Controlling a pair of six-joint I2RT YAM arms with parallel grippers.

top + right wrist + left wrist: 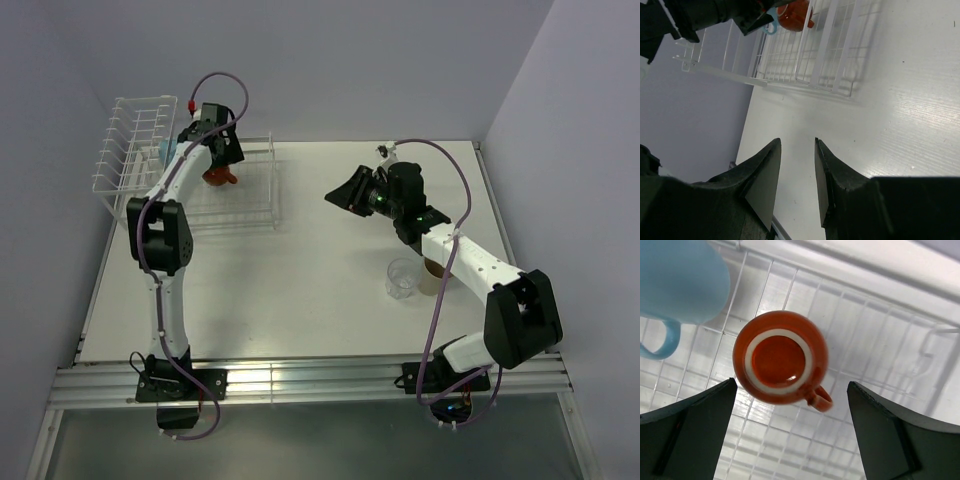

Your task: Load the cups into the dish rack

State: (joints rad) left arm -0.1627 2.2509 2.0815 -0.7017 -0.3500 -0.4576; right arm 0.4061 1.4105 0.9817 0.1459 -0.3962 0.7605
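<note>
The left fingers (pixel 700 425) stand spread wide and empty above the dark red-orange cup (pixel 780 357), which sits bottom-up on the wire floor of the dish rack (pixel 875 325), just beside a light blue mug (pixel 680 280) cut off by the frame edge. The right fingers (pixel 765 180) are parted by a narrow gap with nothing between them, over the bare desk (pixel 320 290). By that arm stand the clear tumbler (pixel 403 278) and the beige cup (pixel 433 270), the latter mostly hidden behind the arm.
</note>
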